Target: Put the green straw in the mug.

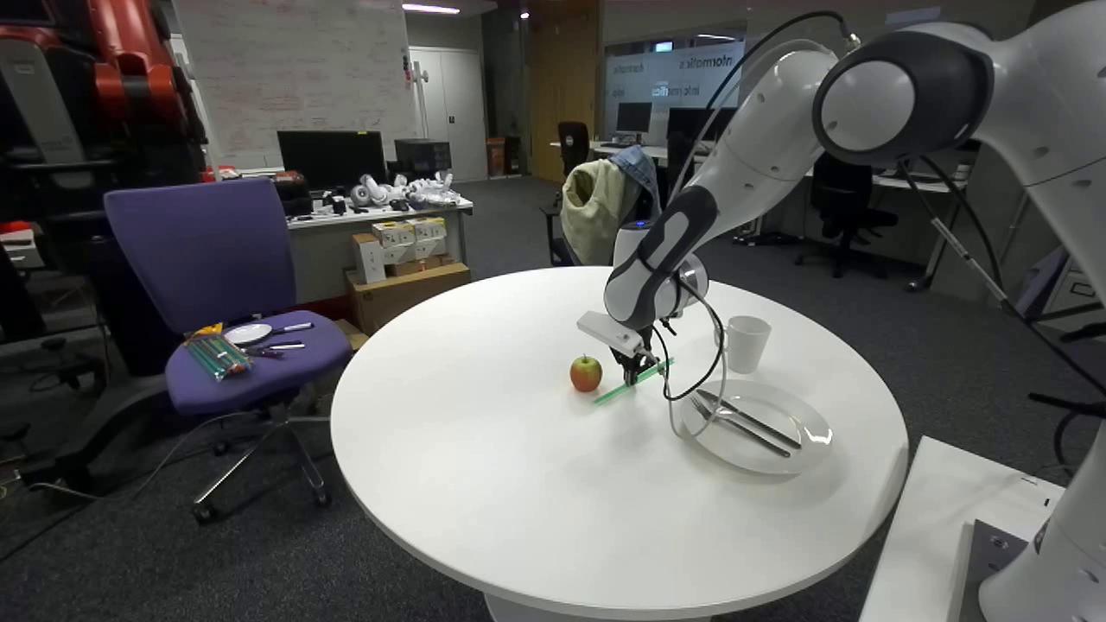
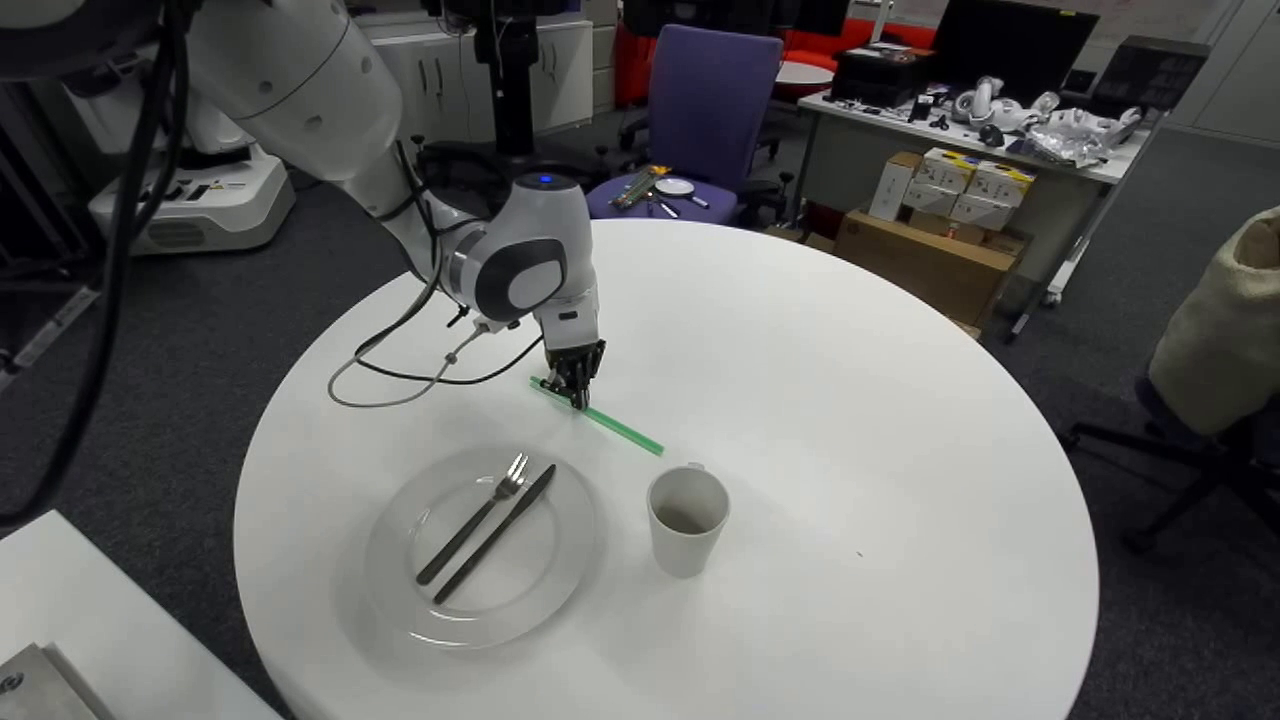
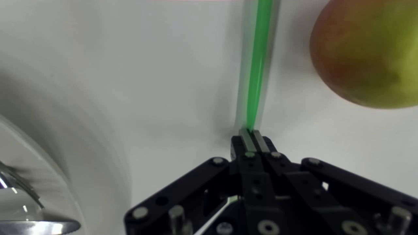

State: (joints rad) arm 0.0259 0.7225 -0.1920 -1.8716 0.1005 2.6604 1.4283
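Note:
The green straw [image 1: 612, 395] is a thin bright green stick, held about level at or just above the white table. It also shows in an exterior view [image 2: 626, 431] and in the wrist view [image 3: 258, 62]. My gripper [image 3: 250, 131] is shut on it near its middle and points down; both exterior views show the gripper too [image 1: 632, 380] [image 2: 580, 403]. I cannot tell if the straw touches the table. The white mug [image 1: 748, 344] stands upright, open at the top [image 2: 684, 540], a short way from one straw end. The mug is out of the wrist view.
An apple [image 1: 586, 374] sits right beside the straw [image 3: 369, 55]. A white plate [image 2: 397, 520] with a fork [image 2: 470, 532] and a knife [image 2: 497, 535] lies near the mug. A cable loop [image 1: 722, 363] hangs from the arm close to the plate and mug.

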